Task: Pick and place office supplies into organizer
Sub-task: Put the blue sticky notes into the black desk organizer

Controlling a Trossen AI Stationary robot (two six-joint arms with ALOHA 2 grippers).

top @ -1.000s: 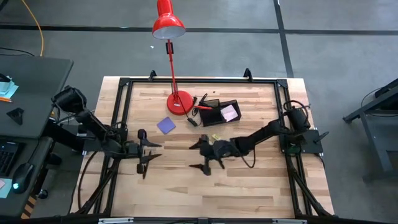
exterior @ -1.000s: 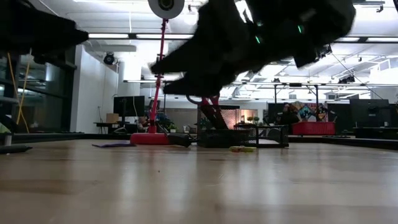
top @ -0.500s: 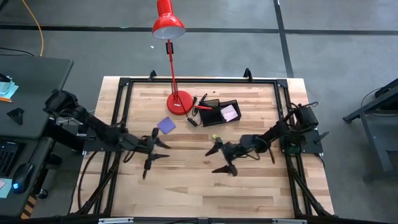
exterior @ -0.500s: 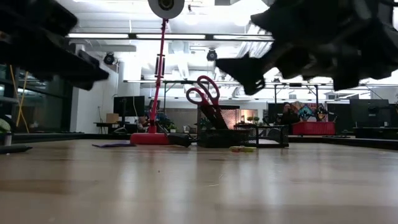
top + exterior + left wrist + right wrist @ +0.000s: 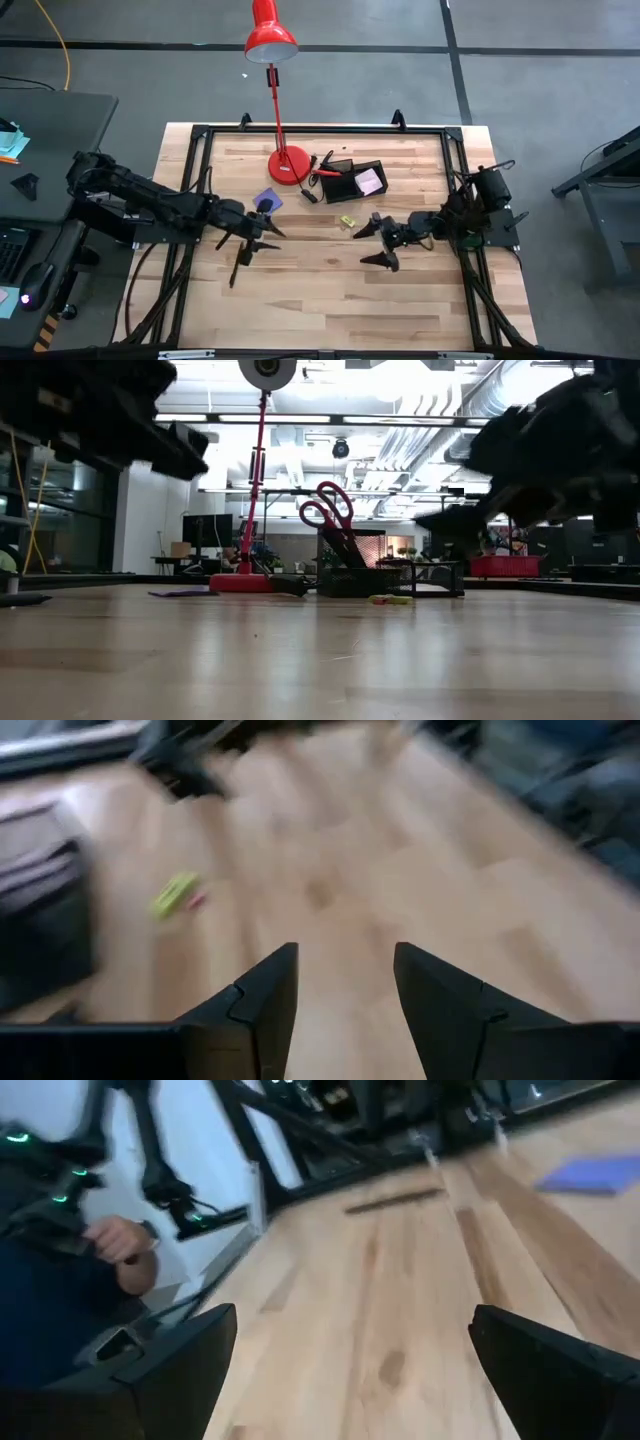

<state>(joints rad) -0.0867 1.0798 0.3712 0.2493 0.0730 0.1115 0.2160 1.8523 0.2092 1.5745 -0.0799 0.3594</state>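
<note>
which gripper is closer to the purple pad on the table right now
Left. The left gripper hangs open just in front of the purple pad, almost beside it. The right gripper, open wide, is well off to the pad's right, past the tiny yellow piece.

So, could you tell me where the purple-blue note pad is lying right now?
In the high view the purple-blue pad lies flat on the table's left half, just below the red lamp's base and left of the organizer, right beside the left gripper.
</note>
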